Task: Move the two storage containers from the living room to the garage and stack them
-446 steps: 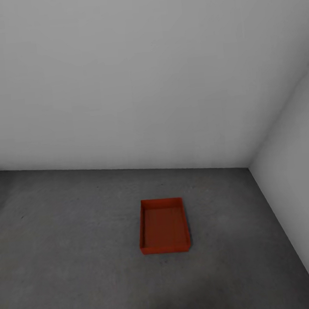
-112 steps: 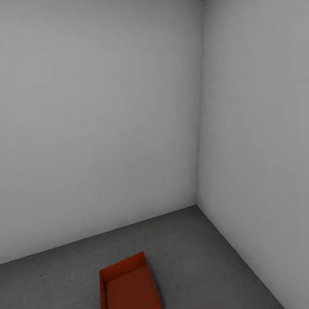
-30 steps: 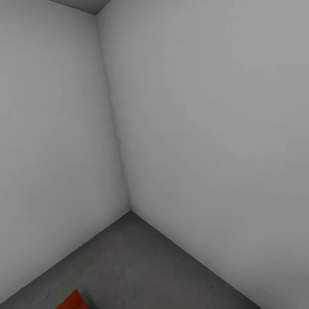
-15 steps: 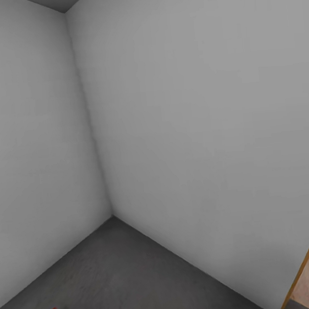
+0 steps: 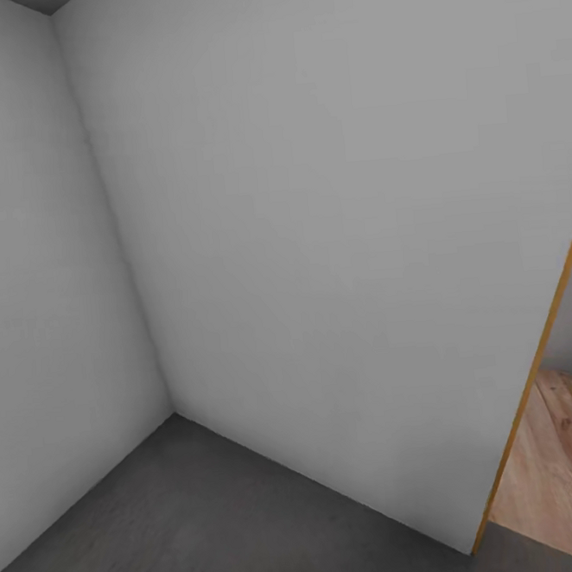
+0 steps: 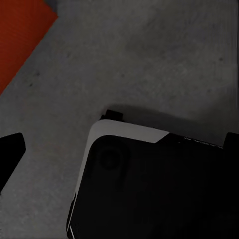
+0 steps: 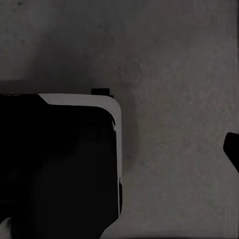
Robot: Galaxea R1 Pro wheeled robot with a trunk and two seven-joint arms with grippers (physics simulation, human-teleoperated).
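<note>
Pale grey walls (image 5: 333,230) of the garage meet in a vertical corner at the left of the head view, and below them lies the floor (image 5: 211,518), dark grey mottled concrete with open room along both walls. At the right edge of that view the wall ends at a thin wooden door frame (image 5: 536,368), beyond which light wood planks (image 5: 567,470) of another room begin. No writing, brand or label can be read on any surface. One storage container (image 6: 20,35) appears in the left wrist view as an orange-red corner cut off by the picture's border, resting on the concrete and well apart from the robot's base (image 6: 149,184), a black body with a white rim; so little of the container shows that its long axis cannot be told. A black fingertip (image 6: 10,152) of the left claw reaches in at the edge of that view, with nothing held between the fingers as far as shows, though whether the left claw is open or closed cannot be told. The right wrist view looks down on bare concrete beside the same black and white base (image 7: 59,164), with a dark fingertip (image 7: 233,149) at its border; the right claw's state likewise cannot be told
</note>
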